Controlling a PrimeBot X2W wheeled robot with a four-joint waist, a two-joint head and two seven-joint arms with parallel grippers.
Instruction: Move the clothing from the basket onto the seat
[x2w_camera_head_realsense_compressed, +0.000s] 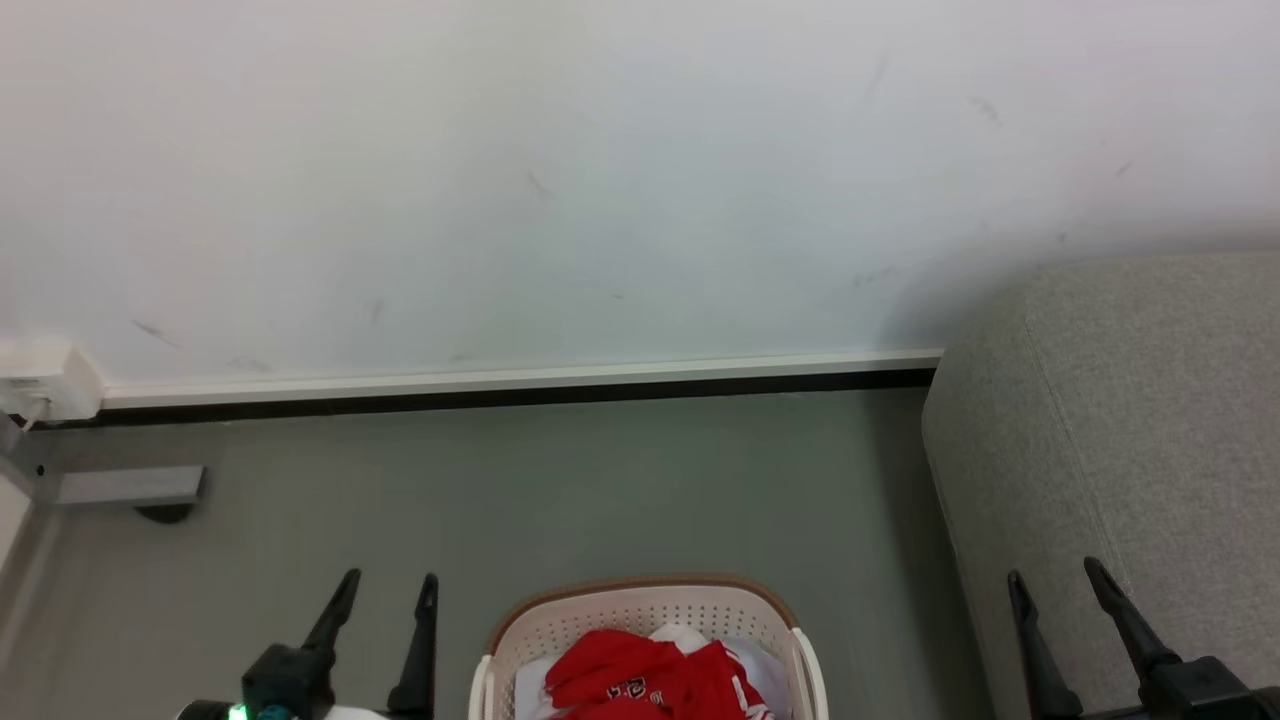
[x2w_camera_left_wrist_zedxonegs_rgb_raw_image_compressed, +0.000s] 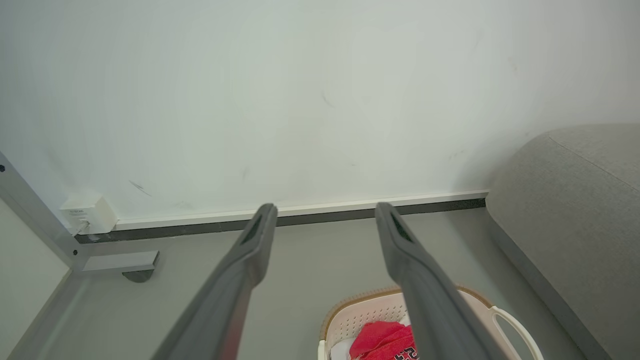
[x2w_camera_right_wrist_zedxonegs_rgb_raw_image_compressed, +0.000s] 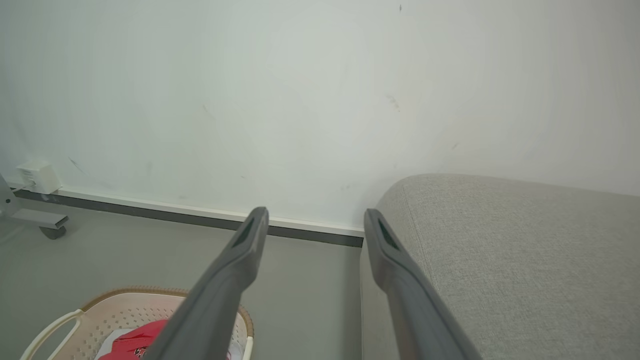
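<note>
The cream basket (x2w_camera_head_realsense_compressed: 640, 615) with a brown rim stands on the floor at the bottom middle of the head view, and red clothing (x2w_camera_head_realsense_compressed: 645, 680) with white parts lies piled inside it. The grey seat (x2w_camera_head_realsense_compressed: 1130, 440) fills the right side. My left gripper (x2w_camera_head_realsense_compressed: 390, 590) is open, raised left of the basket, nothing between its fingers. My right gripper (x2w_camera_head_realsense_compressed: 1055, 575) is open in front of the seat's edge, also empty. The left wrist view looks past its gripper (x2w_camera_left_wrist_zedxonegs_rgb_raw_image_compressed: 325, 215) at the basket (x2w_camera_left_wrist_zedxonegs_rgb_raw_image_compressed: 360, 315) and clothing (x2w_camera_left_wrist_zedxonegs_rgb_raw_image_compressed: 382, 340); in the right wrist view its gripper (x2w_camera_right_wrist_zedxonegs_rgb_raw_image_compressed: 315, 217) frames the seat (x2w_camera_right_wrist_zedxonegs_rgb_raw_image_compressed: 500, 250) and basket (x2w_camera_right_wrist_zedxonegs_rgb_raw_image_compressed: 120, 310).
A white wall with a skirting board (x2w_camera_head_realsense_compressed: 520, 385) runs behind the floor. At the left stand a grey metal frame foot with a caster (x2w_camera_head_realsense_compressed: 135, 490) and a white wall box (x2w_camera_head_realsense_compressed: 45, 380). Grey floor (x2w_camera_head_realsense_compressed: 560, 490) lies open between basket and wall.
</note>
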